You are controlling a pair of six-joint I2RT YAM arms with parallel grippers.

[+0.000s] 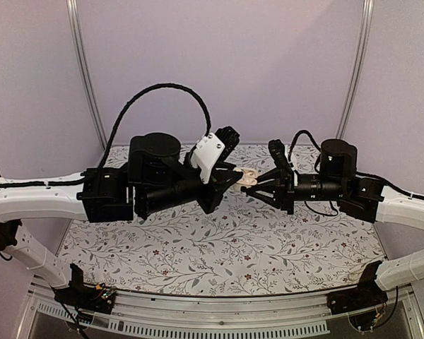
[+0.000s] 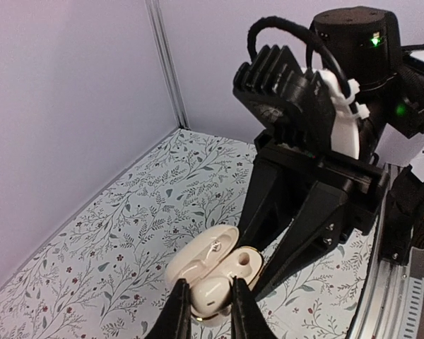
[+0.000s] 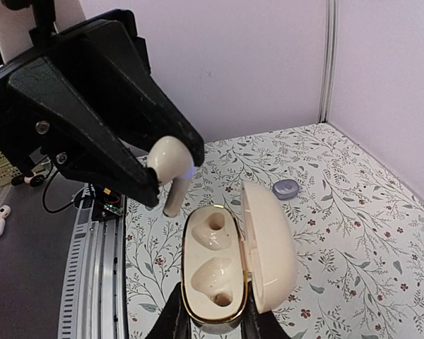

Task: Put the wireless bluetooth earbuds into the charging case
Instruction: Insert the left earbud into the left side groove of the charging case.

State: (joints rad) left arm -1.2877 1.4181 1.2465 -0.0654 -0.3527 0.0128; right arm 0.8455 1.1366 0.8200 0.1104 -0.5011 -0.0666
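L gripper (image 2: 211,314) clamped on 1 earbud (image 3: 167,157); R gripper (image 3: 216,323) closed round the open charging case (image 3: 268,247); both held up over table (image 1: 198,247). R wrist cam alone shows case's 2 wells (image 3: 215,229), both look empty, earbud up-left of case, not touching; top cam too small for that. Also R wrist only: 1 small grey-blue object (image 3: 286,188) on table.

A robot test cell in a lab: plain lilac wall panels (image 1: 268,63) joined by metal corner posts (image 1: 86,70) enclose a floral-patterned counter (image 1: 219,247).
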